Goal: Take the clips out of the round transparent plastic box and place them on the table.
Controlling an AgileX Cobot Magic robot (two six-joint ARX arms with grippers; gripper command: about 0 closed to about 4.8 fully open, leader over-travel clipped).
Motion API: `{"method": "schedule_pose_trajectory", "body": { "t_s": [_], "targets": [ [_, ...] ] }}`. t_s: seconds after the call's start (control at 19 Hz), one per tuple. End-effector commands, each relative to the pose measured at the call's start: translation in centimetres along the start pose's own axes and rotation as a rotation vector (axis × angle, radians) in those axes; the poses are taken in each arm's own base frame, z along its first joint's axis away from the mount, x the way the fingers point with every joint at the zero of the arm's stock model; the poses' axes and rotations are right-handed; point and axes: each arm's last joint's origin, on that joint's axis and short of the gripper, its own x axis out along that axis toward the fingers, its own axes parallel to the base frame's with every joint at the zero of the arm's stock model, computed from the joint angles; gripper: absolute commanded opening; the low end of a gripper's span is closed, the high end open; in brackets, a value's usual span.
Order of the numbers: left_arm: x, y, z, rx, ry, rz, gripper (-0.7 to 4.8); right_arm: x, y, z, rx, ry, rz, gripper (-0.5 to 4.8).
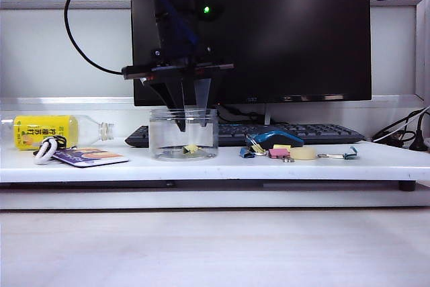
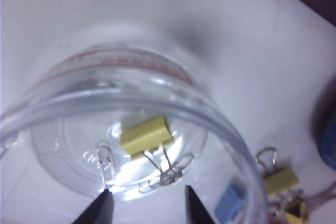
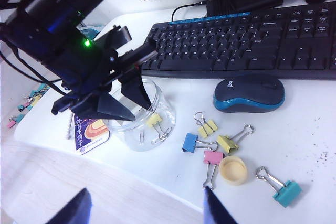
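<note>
Jaws of my left gripper (image 1: 192, 116) are standing apart, dipping into the round transparent plastic box (image 1: 183, 134) at center-left of ext. view. One yellow clip (image 2: 147, 136) is lying on its bottom, ungripped. Right gripper (image 3: 144, 208) is hovering, jaws wide, low in its wrist view, above the worktop (image 1: 201, 166).
</note>
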Motion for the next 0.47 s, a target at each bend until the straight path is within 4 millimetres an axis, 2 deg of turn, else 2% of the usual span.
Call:
{"method": "schedule_pose_trajectory", "body": {
  "t_s": [0.05,0.32,0.47],
  "targets": [
    [0.5,0.0,0.0,-0.029,0.002,0.019,1.85,0.0,0.1,0.2,-0.011,-0.010,0.003,2.75],
    [1.3,-0.2,0.3,-0.108,-0.050,0.038,1.85,0.1,0.0,0.1,-0.014,-0.001,0.001,2.75],
    [2.5,-0.5,0.3,-0.140,-0.038,0.037,1.85,0.1,0.0,0.1,-0.027,0.003,0.000,2.75]
  ]
}}
